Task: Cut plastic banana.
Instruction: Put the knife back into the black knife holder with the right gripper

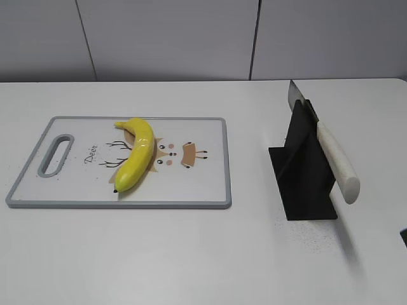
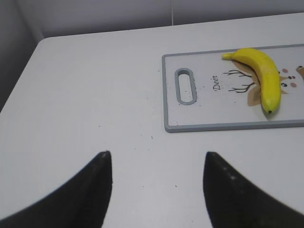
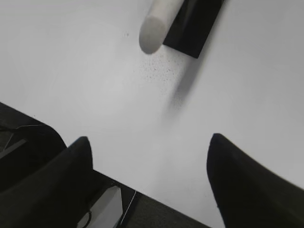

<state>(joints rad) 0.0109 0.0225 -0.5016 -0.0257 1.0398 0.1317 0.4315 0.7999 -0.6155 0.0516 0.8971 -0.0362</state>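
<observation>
The plastic banana (image 1: 135, 154) is glossy yellow and curved. It lies on a white cutting board (image 1: 203, 184) with a grey rim and a deer drawing, at the left of the table. It also shows in the left wrist view (image 2: 262, 76). A knife with a white handle (image 1: 337, 162) leans in a black stand (image 1: 304, 171) at the right; its handle end shows in the right wrist view (image 3: 154, 31). My left gripper (image 2: 156, 159) is open and empty above bare table, left of the board. My right gripper (image 3: 149, 142) is open and empty over the table's front edge, short of the knife.
The cutting board (image 2: 190, 126) has a slotted handle (image 2: 185, 85) at its left end. The white table (image 1: 191, 254) ends at a grey panelled wall behind. The table's front edge (image 3: 156, 199) and dark floor lie under my right gripper.
</observation>
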